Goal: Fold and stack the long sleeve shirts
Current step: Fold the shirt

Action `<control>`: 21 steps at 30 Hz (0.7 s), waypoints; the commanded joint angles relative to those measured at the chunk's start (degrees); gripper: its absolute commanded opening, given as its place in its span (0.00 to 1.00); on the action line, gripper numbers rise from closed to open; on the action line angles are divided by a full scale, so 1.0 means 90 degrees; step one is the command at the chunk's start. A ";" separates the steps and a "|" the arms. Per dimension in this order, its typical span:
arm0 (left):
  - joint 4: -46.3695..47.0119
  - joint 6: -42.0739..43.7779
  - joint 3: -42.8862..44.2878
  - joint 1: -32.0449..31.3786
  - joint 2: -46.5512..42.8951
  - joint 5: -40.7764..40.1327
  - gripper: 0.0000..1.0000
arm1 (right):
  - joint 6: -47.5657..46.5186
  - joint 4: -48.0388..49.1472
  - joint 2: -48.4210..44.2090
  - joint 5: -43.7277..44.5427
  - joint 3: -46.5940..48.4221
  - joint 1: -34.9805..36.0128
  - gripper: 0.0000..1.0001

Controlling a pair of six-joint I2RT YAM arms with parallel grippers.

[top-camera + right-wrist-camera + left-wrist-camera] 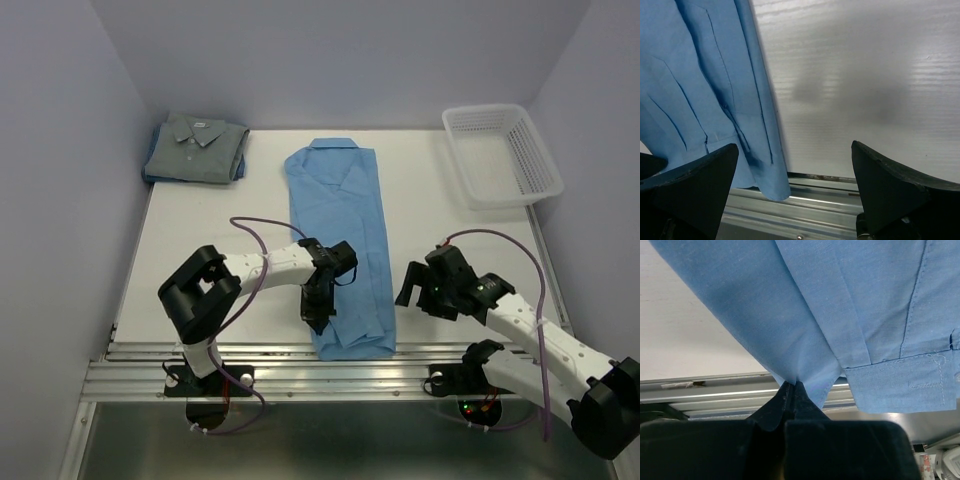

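A light blue shirt [345, 240] lies folded into a long strip down the middle of the table, collar at the far end. My left gripper [316, 318] is shut on its near left corner; in the left wrist view the cloth [805, 315] is pinched between the closed fingertips [805, 395], with a cuff [905, 385] at the right. My right gripper [412, 296] stands open to the right of the strip, holding nothing; its wrist view shows the shirt's near right corner [765, 175] to the left of the gap. A grey shirt [197, 150] lies folded at the far left.
A white mesh basket [500, 152] stands at the far right corner. The table's metal front rail [300, 365] runs just below the shirt's near end. Purple walls close in the left, back and right sides.
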 commanded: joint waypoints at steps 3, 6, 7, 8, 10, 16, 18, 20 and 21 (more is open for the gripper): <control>-0.0315 -0.0094 0.0037 -0.0039 -0.0371 -0.0097 0.00 | 0.0249 0.0226 -0.0312 -0.0977 -0.0336 0.0578 1.00; 0.0356 -0.0318 -0.0402 -0.0039 -0.0956 0.0097 0.00 | 0.0318 0.0412 -0.0576 -0.1746 -0.0589 0.0812 1.00; 0.0562 -0.0396 -0.0539 -0.0039 -0.1113 0.0195 0.00 | 0.0328 0.0432 -0.0615 -0.1875 -0.0658 0.0813 1.00; 0.0758 -0.0561 -0.0840 -0.0049 -0.1250 0.0302 0.00 | 0.0357 0.0374 -0.0654 -0.1935 -0.0707 0.0813 1.00; 0.1188 -0.0786 -0.1125 -0.0039 -0.1717 0.0401 0.00 | 0.0318 0.0169 -0.0664 -0.2023 -0.0815 0.0813 1.00; 0.1891 -0.1490 -0.2091 -0.0049 -0.2666 0.0332 0.00 | 0.0064 0.0237 -0.0304 -0.2453 -0.1088 0.0872 0.85; 0.2290 -0.1626 -0.2472 -0.0039 -0.2803 0.0429 0.00 | 0.0045 0.0256 -0.0138 -0.2433 -0.1098 0.0872 0.77; 0.2536 -0.1831 -0.2824 -0.0049 -0.3008 0.0459 0.00 | 0.0113 0.0451 -0.0118 -0.2521 -0.1176 0.0872 0.67; 0.2701 -0.1958 -0.2941 -0.0049 -0.3183 0.0459 0.00 | 0.0190 0.0577 -0.0079 -0.2647 -0.1225 0.0872 0.60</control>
